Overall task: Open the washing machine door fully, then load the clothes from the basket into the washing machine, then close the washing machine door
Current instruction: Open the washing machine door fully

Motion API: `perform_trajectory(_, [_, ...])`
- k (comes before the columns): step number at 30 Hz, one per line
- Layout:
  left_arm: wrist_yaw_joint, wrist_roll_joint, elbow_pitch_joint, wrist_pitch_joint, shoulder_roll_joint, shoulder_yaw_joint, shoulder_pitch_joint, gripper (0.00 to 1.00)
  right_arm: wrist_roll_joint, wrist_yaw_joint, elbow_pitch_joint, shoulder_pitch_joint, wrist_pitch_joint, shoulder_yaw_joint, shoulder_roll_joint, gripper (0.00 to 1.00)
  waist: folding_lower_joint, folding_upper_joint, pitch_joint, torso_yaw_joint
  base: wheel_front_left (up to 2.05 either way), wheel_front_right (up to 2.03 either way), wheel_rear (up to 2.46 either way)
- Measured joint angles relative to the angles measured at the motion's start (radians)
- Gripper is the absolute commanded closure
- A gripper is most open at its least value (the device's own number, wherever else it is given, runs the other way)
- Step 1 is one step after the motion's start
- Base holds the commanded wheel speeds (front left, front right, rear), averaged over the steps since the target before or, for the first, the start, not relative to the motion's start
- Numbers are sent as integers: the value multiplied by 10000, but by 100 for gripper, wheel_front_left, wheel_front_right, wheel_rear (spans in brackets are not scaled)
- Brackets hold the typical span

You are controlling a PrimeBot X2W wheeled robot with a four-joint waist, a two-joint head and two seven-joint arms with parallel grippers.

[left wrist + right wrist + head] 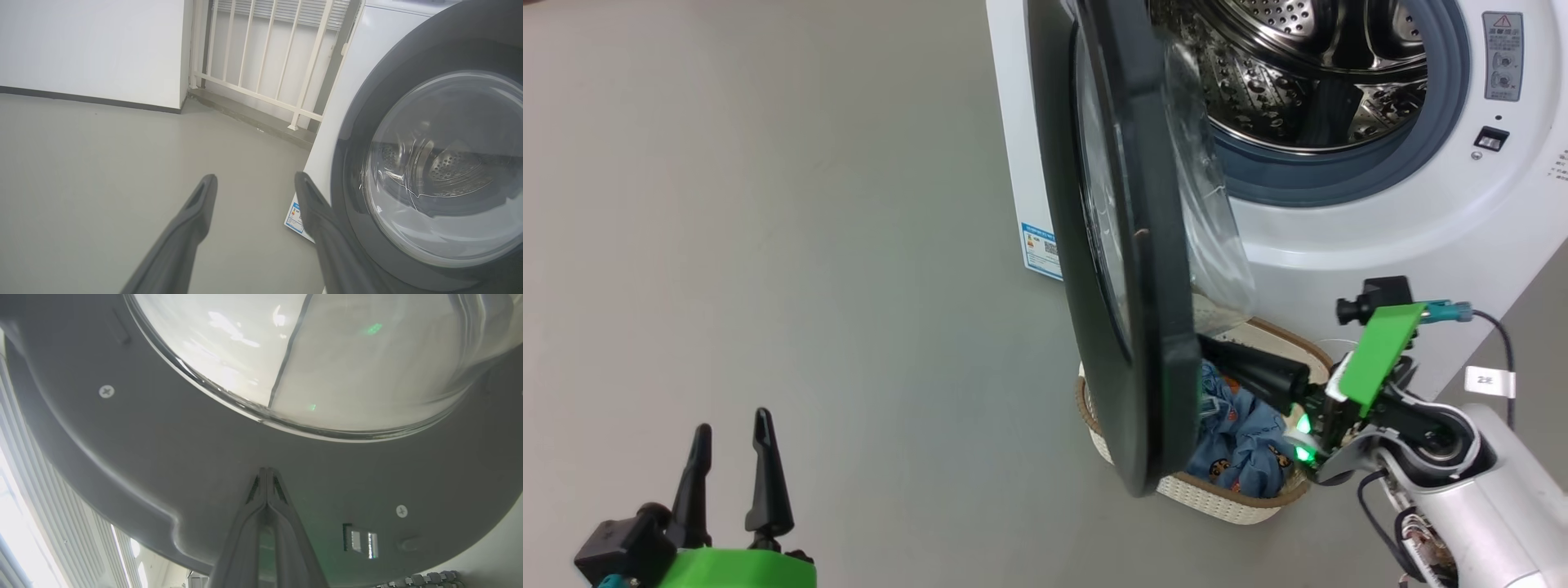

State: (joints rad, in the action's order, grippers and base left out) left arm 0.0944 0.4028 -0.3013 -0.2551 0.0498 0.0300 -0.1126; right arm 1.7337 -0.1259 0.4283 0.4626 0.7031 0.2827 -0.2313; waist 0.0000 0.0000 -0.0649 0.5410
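Washing machine door [1111,245] hangs partly open, edge-on at centre. Left end effector [732,420] at 7 o'clock: fingers spread, empty. Right end effector [267,471] at 4 o'clock, fingers pinched together, tips at the door's inner face, above the basket [1225,498] of clothes [1233,441]. Washing machine [1380,229] at 1 o'clock.

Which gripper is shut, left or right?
The right gripper: fingertips pressed together at the inner rim of the washing machine door. The left gripper has fingers spread apart.
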Motion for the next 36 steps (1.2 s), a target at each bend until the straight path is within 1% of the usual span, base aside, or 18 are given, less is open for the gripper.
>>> perform_trajectory(9, [-77, 0, 207, 0, -2, 75, 159, 0, -29, 0, 67, 2, 115, 186, 276, 100, 0, 0, 29, 23, 0, 0, 0])
perform_trajectory(16, [-77, -12, 238, 0, 4, 0, 159, 0, -102, 0, 69, -6, 186, 184, 320, 100, 1, 0, 118, -23, 0, 0, 0])
perform_trajectory(20, [-75, -19, 167, 0, 27, -128, 158, 0, -109, 2, -169, -60, 109, 58, 305, 99, 0, 0, 194, -60, 0, 0, 0])
perform_trajectory(21, [-73, -35, 138, 2, 33, -169, 157, 0, -119, 2, -268, -83, 71, 12, 309, 81, 0, 0, 220, -70, 0, 0, 0])
perform_trajectory(22, [-73, -44, 111, 4, 40, -213, 157, 0, -127, 2, -378, -127, 17, -42, 305, 67, 0, 0, 251, -81, 0, 0, 0])
perform_trajectory(24, [-71, -86, 65, 15, 75, -290, 155, 0, -130, 2, -583, -278, -35, -165, 303, 43, 0, 0, 322, -106, 0, 0, 0])
perform_trajectory(25, [-69, -90, 54, 38, 113, -316, 155, 0, -130, 2, -698, -373, -113, -234, 305, 17, 0, 0, 366, -121, 0, 0, 0])
perform_trajectory(26, [-67, -98, 35, 79, 150, -341, 153, 0, -148, 2, -821, -470, -167, -288, 301, 0, 0, 0, 413, -138, 0, 0, 0])
perform_trajectory(31, [-56, -100, 6, 102, 295, -426, 152, 0, -554, 2, -1492, -835, -596, -443, 305, 0, 0, 0, 577, -381, 0, 0, 0])
perform_trajectory(36, [2, -98, 8, 104, 299, -518, 152, 0, -1122, 0, -2638, -1112, -1331, -727, 328, 0, 0, 0, 662, -800, 0, 0, 0])
